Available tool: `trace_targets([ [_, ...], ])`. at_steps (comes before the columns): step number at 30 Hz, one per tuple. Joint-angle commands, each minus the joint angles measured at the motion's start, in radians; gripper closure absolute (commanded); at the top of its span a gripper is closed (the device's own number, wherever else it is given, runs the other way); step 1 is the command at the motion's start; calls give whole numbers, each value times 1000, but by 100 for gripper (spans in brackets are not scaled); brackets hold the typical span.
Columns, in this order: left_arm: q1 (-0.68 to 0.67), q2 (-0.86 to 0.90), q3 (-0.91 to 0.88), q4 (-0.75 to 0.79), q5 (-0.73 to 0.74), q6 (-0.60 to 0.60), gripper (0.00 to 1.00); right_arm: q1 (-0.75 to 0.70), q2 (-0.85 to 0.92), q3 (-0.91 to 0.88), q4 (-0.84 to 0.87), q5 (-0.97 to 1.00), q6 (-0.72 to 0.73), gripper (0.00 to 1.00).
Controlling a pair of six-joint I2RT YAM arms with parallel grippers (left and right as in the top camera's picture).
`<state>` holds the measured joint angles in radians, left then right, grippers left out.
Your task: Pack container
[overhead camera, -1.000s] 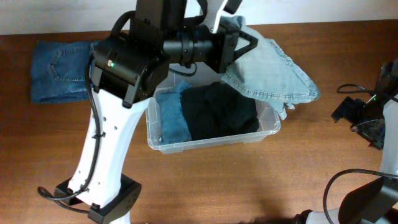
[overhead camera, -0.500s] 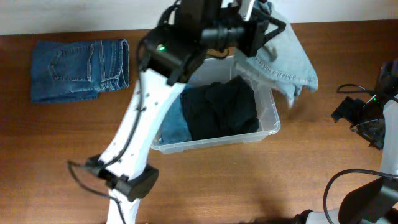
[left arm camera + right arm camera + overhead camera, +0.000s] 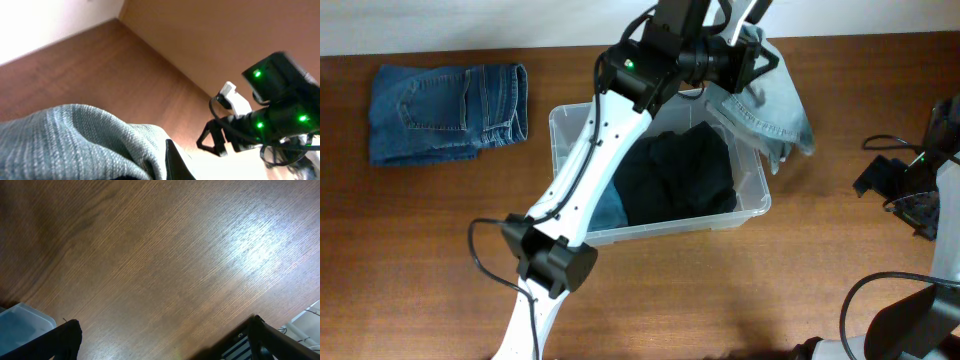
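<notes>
Overhead: left gripper (image 3: 752, 62), clamped on a pale blue denim garment (image 3: 775, 112), hangs over the far right corner of the clear rectangular plastic container (image 3: 665, 232). The container sits mid-table, long axis left-right, near-left of the claw, and holds 1 black garment (image 3: 680, 180) and 1 blue garment (image 3: 608, 212).
Left wrist: pale cloth fills the near frame.
Right wrist: right gripper (image 3: 164, 330), fingers wide apart and empty, is over bare wooden table (image 3: 150, 255); the left arm is nearer the container.

Folded blue jeans (image 3: 447, 110) (far left) on wooden table (image 3: 420, 250).

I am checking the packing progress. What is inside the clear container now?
Inside the container lie a dark garment and a blue garment beside it. The left arm covers part of the blue one; the pale denim piece hides the far right corner.
</notes>
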<state>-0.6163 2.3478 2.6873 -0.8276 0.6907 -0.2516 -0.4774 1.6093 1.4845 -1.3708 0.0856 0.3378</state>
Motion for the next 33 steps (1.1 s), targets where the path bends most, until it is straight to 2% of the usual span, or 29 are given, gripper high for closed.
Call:
trace_targets([
  [1, -5, 2, 26, -27, 80, 6, 98, -1, 0, -1, 1, 2, 8, 2],
  [12, 52, 2, 26, -292, 84, 44, 98, -1, 0, -1, 1, 2, 8, 2],
  [19, 145, 2, 26, -433, 152, 44, 96, -1, 0, -1, 1, 2, 8, 2],
  [24, 197, 2, 26, -558, 154, 119, 95, -1, 0, -1, 1, 2, 8, 2],
  [26, 221, 2, 26, -649, 131, 156, 95, -1, 0, -1, 1, 2, 8, 2],
  [33, 253, 3, 25, -819, -39, 179, 94, -1, 0, -1, 1, 2, 8, 2],
])
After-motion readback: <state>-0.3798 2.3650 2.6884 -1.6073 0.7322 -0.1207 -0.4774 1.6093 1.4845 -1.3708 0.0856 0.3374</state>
